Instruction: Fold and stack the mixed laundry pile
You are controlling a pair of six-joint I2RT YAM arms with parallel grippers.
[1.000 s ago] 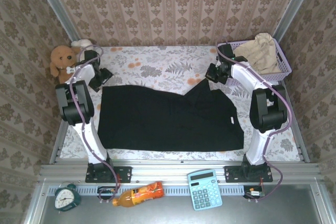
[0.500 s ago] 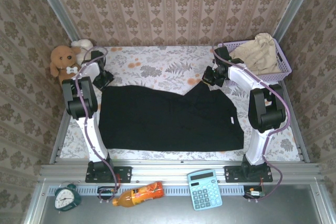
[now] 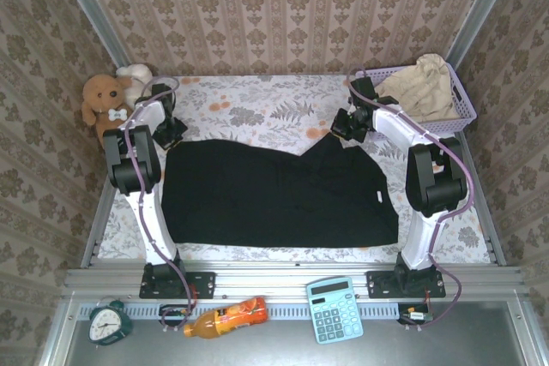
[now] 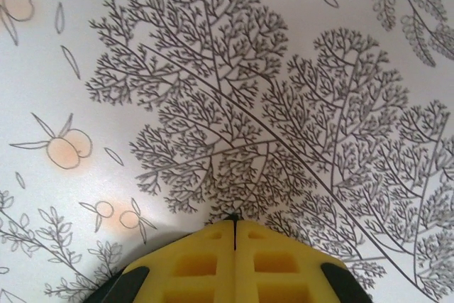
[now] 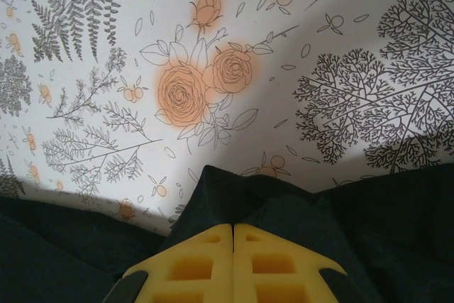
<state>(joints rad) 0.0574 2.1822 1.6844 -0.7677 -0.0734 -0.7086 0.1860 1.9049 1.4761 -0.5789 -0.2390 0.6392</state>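
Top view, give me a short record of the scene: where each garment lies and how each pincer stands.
black garment: spread flat on the floral table cover, far right corner raised
beige garment: heaped in the lavender basket, far right
left pincer: shut on the black garment's far left corner
right pincer: shut on the black garment's far right corner

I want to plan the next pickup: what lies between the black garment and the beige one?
In the top view, a strip of flowered tablecloth, the right arm crossing it, and the lavender basket's wall; the beige garment sits inside.
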